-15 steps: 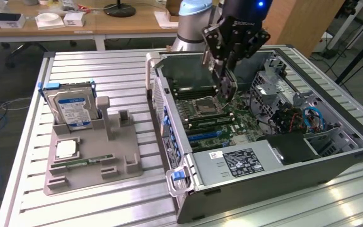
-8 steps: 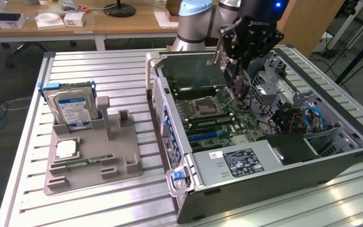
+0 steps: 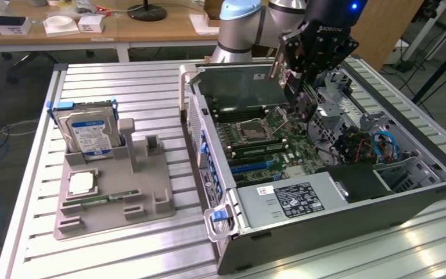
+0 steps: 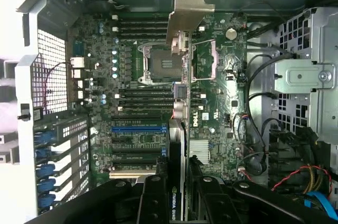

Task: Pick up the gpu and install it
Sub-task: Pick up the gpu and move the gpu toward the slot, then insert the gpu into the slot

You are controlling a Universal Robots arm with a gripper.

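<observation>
My gripper [image 4: 177,205] is shut on the gpu [image 4: 177,129], a thin card that I see edge-on in the wrist view, with a printed label between the black fingers [image 4: 153,203]. Its silver end bracket [image 4: 188,15] points toward the far wall of the case. The card hangs above the motherboard [image 4: 211,129], over the CPU socket [image 4: 158,63] and the memory slots, apart from the board. In the exterior view the gripper [image 3: 304,102] reaches down into the open computer case [image 3: 339,226] near its back wall.
A blue expansion slot [image 4: 137,128] lies beside the card. Blue slot latches [image 4: 45,171] line the case's rear. The power supply [image 3: 292,197] and cables [image 3: 382,145] fill one end. A grey holder [image 3: 114,197] on the exterior view's left carries a hard drive [image 3: 87,131], a processor [image 3: 81,183] and a memory stick [image 3: 99,200].
</observation>
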